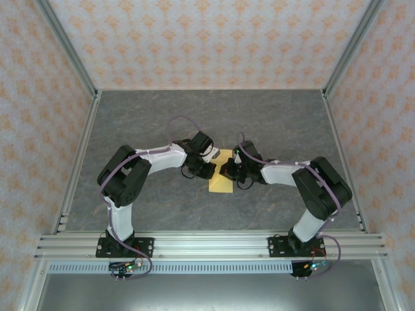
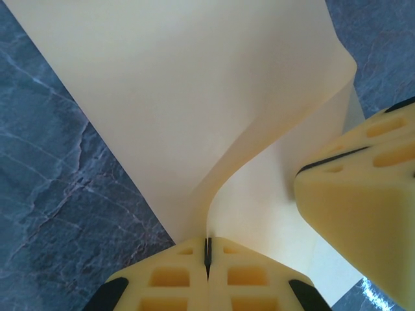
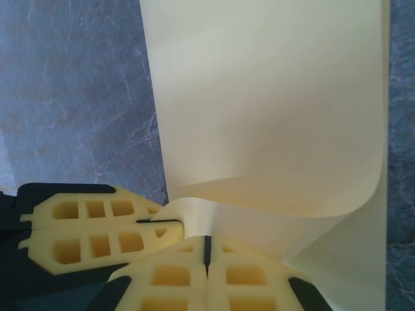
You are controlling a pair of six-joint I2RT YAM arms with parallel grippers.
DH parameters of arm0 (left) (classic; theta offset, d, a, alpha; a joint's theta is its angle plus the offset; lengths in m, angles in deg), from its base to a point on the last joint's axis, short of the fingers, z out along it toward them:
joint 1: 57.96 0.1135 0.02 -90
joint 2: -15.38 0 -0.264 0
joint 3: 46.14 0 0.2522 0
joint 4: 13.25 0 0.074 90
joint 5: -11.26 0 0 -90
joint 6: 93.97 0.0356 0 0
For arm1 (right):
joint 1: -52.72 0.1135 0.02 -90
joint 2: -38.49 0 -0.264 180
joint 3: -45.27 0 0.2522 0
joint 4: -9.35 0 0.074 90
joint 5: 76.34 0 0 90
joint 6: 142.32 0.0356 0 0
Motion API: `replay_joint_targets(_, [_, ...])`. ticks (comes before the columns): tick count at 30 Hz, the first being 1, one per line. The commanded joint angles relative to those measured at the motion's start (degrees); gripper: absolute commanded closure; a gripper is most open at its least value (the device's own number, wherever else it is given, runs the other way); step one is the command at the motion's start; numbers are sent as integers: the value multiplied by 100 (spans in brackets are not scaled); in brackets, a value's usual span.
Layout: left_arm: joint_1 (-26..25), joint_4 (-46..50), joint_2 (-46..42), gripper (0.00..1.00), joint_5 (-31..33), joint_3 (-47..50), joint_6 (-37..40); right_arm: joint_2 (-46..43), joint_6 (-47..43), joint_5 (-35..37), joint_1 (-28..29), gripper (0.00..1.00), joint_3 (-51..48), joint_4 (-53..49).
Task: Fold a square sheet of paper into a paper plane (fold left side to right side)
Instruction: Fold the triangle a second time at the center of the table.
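From above, the left arm (image 1: 126, 175) and right arm (image 1: 318, 184) rise from the near edge, elbows bowed outward and forearms angled inward. The left gripper (image 1: 206, 170) and right gripper (image 1: 232, 170) nearly meet at mid-worktop, over the square sheet of paper (image 1: 220, 183). The sheet shows as a narrow yellow strip lying on the worktop (image 1: 162, 123), a matt grey slab with marble-like veining. In the left wrist view, that gripper's pale yellow fingers (image 2: 172, 280) are blocky, with moulded rectangular pockets. They press fully together, and the paper's lifted edge runs down into the seam between them. The thin, smooth sheet sweeps up from there in a soft uncreased curl, while its lower layer lies flat. Both fingers of the right gripper crowd in from the right, just beside the curl. In the right wrist view, its own fingers (image 3: 172, 278) are likewise closed tight on the paper's edge. The sheet bows over in a rounded loop beyond them, and the left gripper's fingers (image 3: 97, 227) lie just beside on the left.
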Motion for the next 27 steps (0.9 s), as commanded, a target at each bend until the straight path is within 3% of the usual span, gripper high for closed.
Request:
replay_joint_targets(1, [40, 150, -181, 100, 365, 73, 72, 51, -196, 169, 42, 98, 151, -108])
replay_joint_targets(27, [44, 142, -267, 100, 363, 72, 18, 532, -399, 495, 38, 98, 177, -756])
